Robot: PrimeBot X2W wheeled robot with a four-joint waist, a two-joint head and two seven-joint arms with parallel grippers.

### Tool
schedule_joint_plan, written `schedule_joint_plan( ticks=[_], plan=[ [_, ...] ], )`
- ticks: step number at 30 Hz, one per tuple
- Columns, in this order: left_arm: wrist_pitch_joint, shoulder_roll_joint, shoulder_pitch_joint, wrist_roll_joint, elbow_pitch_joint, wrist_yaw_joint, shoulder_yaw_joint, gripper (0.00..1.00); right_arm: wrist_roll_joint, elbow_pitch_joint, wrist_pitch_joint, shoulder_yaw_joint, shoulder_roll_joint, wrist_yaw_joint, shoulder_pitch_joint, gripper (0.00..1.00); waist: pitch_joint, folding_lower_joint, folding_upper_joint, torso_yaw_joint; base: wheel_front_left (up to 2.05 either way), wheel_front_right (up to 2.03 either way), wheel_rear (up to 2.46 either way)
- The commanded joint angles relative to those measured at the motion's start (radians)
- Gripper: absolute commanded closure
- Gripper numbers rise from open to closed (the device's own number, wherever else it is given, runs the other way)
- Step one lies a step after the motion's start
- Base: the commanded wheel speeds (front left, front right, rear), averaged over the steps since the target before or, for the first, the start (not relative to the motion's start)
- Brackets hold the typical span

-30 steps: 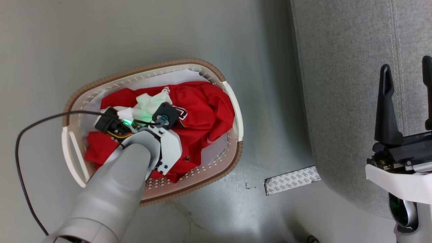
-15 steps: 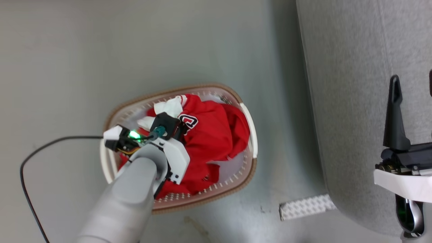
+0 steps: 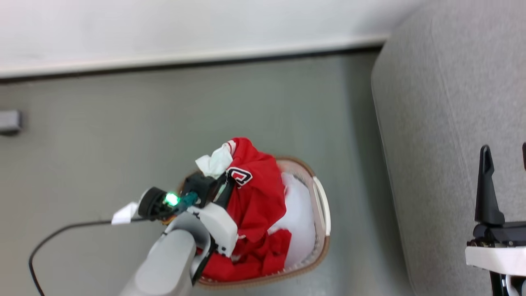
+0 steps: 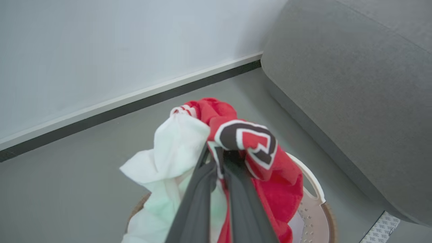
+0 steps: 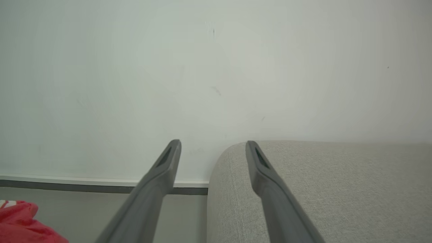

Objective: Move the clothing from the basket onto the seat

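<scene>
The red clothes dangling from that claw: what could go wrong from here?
The left gripper pinches just one bunch of the clothing; the small white piece might slip out onto the floor. The lower folds lie in the basket, so they could snag its rim and drag it. Hanging cloth may catch the seat edge.

The basket (image 3: 321, 209) on the floor (image 3: 123, 123), the seat (image 3: 444, 123) to its right.
The clothing (image 3: 257, 197) hangs above the basket, its lower part inside, pinched by the left gripper (image 4: 214, 155) over the basket; the wall (image 3: 164, 28) stands behind the basket.
</scene>
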Motion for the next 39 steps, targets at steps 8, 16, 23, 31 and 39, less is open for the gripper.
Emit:
schedule_joint_plan(
  ticks=[8,16,23,31,39],
  plan=[
    [0.001,0.046,0.14,-0.045,-0.2,0.053,0.035,1.0,0.011,0.017,0.001,-0.014,-0.003,0.003,0.07,0.0,-0.168,0.0002,-0.0001,0.049,0.0,0.0,0.0],
    [0.021,0.096,0.273,-0.085,-0.41,0.116,0.084,1.0,0.01,0.034,0.001,-0.007,-0.01,0.003,0.141,0.0,-0.256,0.0002,-0.0001,0.079,0.0,0.0,0.0],
    [0.047,0.152,0.399,-0.113,-0.555,0.173,0.133,1.0,0.008,0.054,0.001,-0.009,-0.02,0.003,0.204,0.0,-0.318,0.0002,-0.0001,0.106,0.0,0.0,0.0],
    [0.036,0.203,0.522,-0.13,-0.616,0.22,0.176,1.0,0.002,0.103,0.001,0.024,-0.025,0.003,0.249,0.0,-0.367,0.0002,-0.0001,0.122,0.0,0.0,0.0],
    [0.018,0.215,0.592,-0.146,-0.625,0.246,0.204,1.0,0.005,0.136,0.001,0.049,-0.024,0.002,0.262,0.0,-0.386,0.0002,-0.0001,0.133,0.0,0.0,0.0]
  ],
)
